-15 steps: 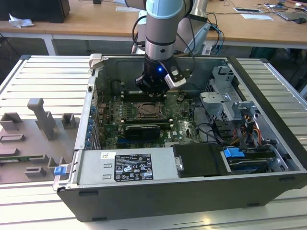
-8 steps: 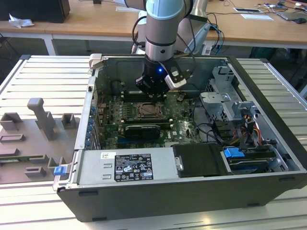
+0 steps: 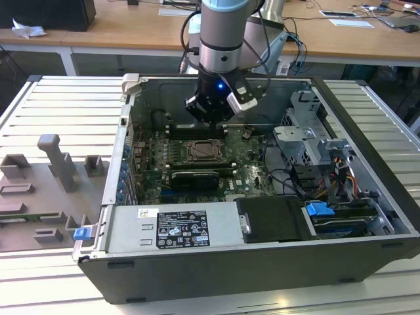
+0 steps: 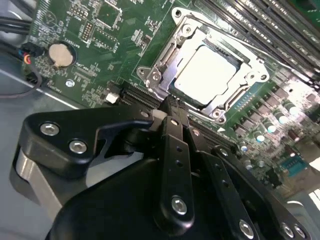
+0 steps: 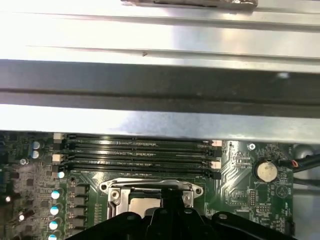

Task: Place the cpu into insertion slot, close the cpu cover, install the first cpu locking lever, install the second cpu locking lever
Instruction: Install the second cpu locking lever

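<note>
Gripper (image 4: 172, 107) over the socket, fingers together, holding nothing we can see.
We judge the cpu cover (image 4: 165, 62), about at the centre, stiff thin metal; press its rim, sparing the fragile cpu (image 4: 207, 72).

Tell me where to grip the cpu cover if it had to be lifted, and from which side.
The cpu cover lies flat over the cpu, so only its thin frame offers a hold. Probably best is the tabbed frame edge nearest the gripper, approached from above, since the memory slots crowd the far side.
</note>
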Tool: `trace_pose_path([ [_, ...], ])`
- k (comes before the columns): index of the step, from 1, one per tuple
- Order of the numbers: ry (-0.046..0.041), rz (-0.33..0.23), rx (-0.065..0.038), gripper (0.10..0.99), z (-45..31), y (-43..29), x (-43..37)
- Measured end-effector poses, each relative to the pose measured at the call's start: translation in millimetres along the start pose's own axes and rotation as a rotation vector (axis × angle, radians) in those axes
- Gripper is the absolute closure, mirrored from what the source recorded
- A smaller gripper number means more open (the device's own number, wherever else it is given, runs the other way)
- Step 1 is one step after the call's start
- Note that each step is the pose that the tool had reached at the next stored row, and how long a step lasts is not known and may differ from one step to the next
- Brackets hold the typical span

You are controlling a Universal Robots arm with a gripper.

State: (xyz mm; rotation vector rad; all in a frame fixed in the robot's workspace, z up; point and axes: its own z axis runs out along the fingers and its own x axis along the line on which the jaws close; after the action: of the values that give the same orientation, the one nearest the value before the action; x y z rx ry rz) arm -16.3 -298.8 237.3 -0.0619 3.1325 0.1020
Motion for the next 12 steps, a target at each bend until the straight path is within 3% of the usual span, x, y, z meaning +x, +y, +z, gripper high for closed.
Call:
trace_pose_path([
  [12, 0.0000, 0.000, 0.000, 0.980, -0.3, -5.7, 0.2],
])
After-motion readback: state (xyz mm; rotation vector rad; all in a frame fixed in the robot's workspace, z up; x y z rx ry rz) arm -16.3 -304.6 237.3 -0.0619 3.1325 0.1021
